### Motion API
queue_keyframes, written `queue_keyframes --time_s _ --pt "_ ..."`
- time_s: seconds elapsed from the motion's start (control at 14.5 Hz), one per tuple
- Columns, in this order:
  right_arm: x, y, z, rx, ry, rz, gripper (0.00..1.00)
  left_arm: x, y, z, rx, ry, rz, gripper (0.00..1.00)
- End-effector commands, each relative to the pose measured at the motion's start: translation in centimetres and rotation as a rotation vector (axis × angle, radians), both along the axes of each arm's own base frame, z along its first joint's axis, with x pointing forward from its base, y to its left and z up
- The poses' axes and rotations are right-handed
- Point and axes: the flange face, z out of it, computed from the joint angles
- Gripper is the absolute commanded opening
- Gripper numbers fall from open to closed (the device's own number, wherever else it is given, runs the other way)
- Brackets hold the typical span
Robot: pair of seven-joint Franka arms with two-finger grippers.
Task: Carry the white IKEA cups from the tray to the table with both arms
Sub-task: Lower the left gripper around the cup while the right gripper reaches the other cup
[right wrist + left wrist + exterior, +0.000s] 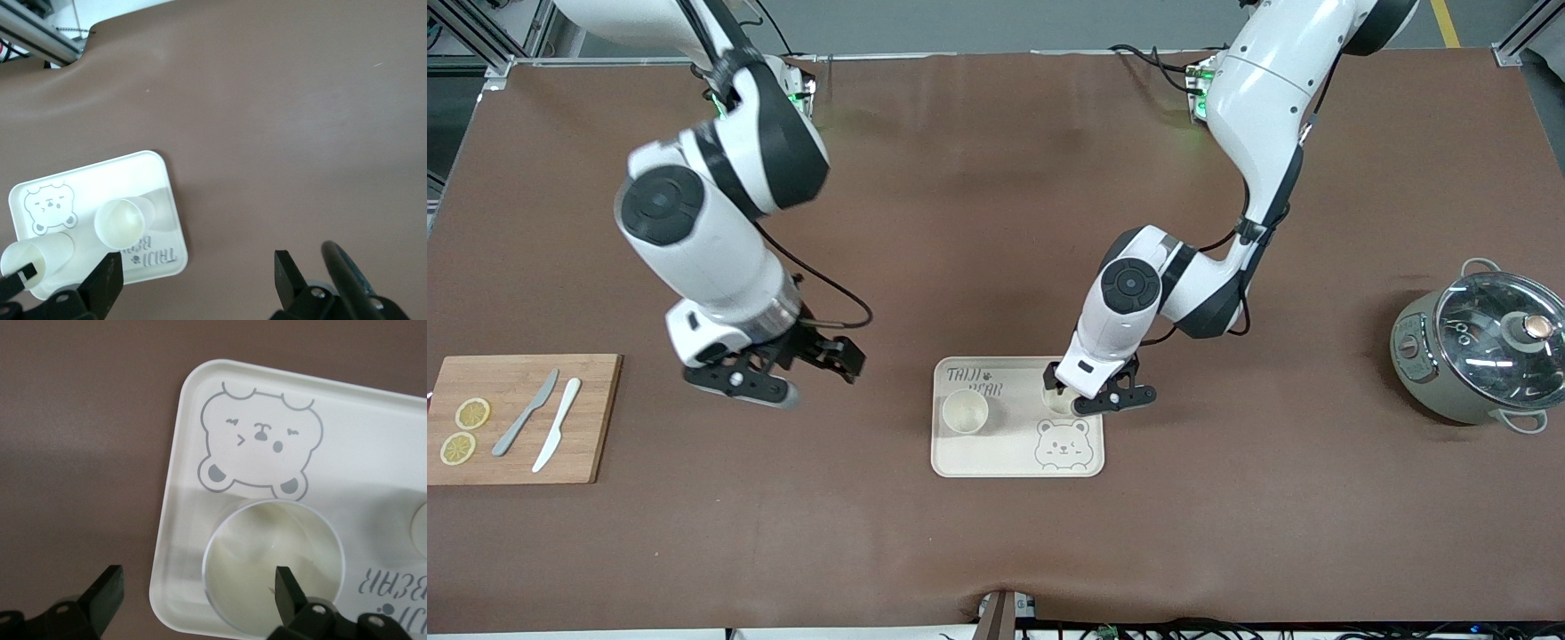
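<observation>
Jaws spread, left gripper (pixel 1100 404) straddles one off-white tapered cup (pixel 273 565) on the cream bear tray (pixel 960 458) to lift it; right gripper (pixel 805 369) moves, released, over brown table (pixel 996 222).

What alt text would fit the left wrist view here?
The left tool, open, sits low over a white cup on a cream tray, one finger above the cup's inside and the other off the tray's edge over the brown table. A drawn bear face lies beside the cup.

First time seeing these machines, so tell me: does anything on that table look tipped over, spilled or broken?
Nothing stands out. Both white cups stand upright on the tray; the open left gripper is at one, the open right gripper hangs over bare table.
</observation>
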Motion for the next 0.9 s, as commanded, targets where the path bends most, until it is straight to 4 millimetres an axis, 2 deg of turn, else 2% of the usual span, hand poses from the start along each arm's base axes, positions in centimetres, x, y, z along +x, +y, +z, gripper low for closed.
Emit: queue_keyframes --time_s 0.0,0.14,0.28,0.41,0.62,0.69,0.76,0.83 --pt "0.7 4.0 -4.6 0.036 0.002 -0.016 1.00 -0.7 0.5 0.3 0.023 -0.017 0.007 1.00" --pt "0.8 6.2 -8.3 0.030 0.015 0.007 1.00 -0.7 0.7 0.2 0.028 -0.019 0.004 1.00" --pt "0.4 8.2 -10.6 0.023 0.029 0.032 1.00 -0.9 0.8 -0.1 0.034 -0.014 -0.001 1.00" --pt "-0.1 9.4 -11.9 0.019 0.035 0.047 1.00 -0.9 0.4 0.0 0.032 -0.016 -0.001 1.00" --pt "0.0 9.8 -13.1 0.028 0.020 0.050 1.00 -0.9 0.4 -0.3 0.037 -0.015 -0.001 1.00" --pt "0.1 10.0 -13.7 0.031 0.015 0.051 1.00 -0.9 0.2 -0.1 0.034 -0.019 0.008 0.58" --pt "0.0 10.1 -14.5 0.026 0.019 0.054 1.00 -0.8 0.4 0.2 0.036 -0.022 0.033 0.01" --pt "0.0 10.2 -14.8 0.026 0.019 0.056 1.00 -0.8 0.2 0.1 0.034 -0.025 0.036 0.00"
